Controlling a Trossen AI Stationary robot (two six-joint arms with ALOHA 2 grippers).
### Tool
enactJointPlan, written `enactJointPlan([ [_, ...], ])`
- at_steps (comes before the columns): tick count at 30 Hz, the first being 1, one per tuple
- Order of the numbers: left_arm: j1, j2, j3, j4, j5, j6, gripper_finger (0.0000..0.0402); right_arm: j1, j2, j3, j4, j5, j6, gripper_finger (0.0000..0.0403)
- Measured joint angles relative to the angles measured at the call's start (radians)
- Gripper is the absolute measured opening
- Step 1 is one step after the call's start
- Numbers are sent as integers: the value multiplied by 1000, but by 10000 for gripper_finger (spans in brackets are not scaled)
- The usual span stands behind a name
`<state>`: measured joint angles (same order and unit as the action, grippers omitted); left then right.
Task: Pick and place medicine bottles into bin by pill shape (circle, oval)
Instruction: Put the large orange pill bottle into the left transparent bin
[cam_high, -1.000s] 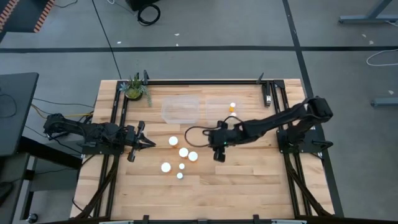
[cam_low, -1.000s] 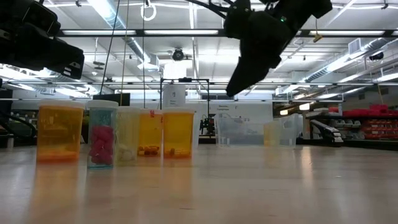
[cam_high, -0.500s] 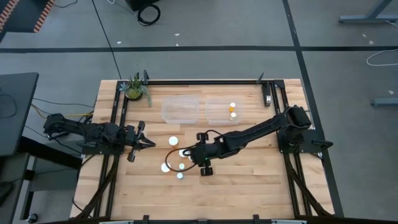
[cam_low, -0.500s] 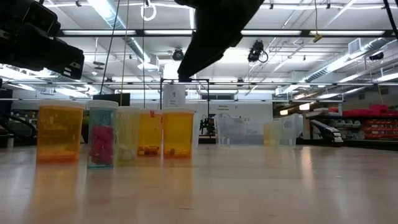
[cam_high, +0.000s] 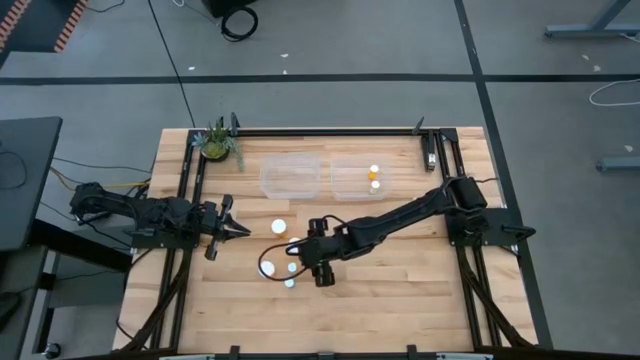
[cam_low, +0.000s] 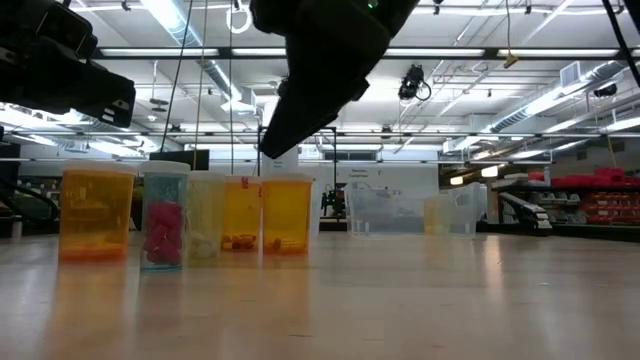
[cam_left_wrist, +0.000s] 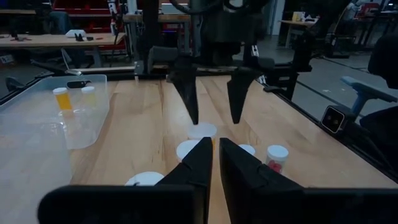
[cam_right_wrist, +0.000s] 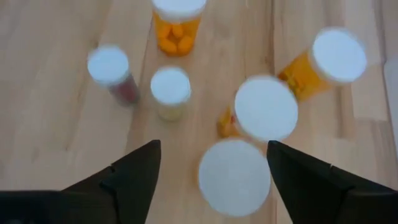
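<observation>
Several medicine bottles (cam_right_wrist: 266, 107) with white caps stand upright in a cluster on the wooden table, left of its centre. In the low view they form a row (cam_low: 241, 213). My right gripper (cam_right_wrist: 213, 146) hangs open above the cluster, slanting down. Its two fingers stand apart over one white cap (cam_left_wrist: 202, 130) and touch nothing. In the high view it covers part of the cluster (cam_high: 308, 252). My left gripper (cam_left_wrist: 211, 168) waits shut and level at the table's left side (cam_high: 226, 228), pointing at the cluster.
Two clear bins stand at the far middle of the table: the left one (cam_high: 291, 175), and the right one (cam_high: 350, 180) with two small bottles (cam_high: 375, 178) in it. A small plant (cam_high: 215, 143) sits at the far left corner. Bare wood lies toward the near edge.
My right gripper has swung from in front of the bins toward the table's left and a little toward its near edge. It now hangs over the bottle cluster and hides some caps in the high view. The bottles have stayed in place.
</observation>
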<state>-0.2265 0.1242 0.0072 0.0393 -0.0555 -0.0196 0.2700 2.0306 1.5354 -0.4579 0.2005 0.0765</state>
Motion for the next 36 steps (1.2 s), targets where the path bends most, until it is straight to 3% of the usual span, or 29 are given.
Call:
enactJointPlan([
  [20, 0, 0, 0, -1, 0, 0, 36, -44, 21, -6, -45, -7, 9, 309],
  [36, 0, 0, 0, 0, 0, 0, 40, -57, 21, -7, -67, -57, 32, 274],
])
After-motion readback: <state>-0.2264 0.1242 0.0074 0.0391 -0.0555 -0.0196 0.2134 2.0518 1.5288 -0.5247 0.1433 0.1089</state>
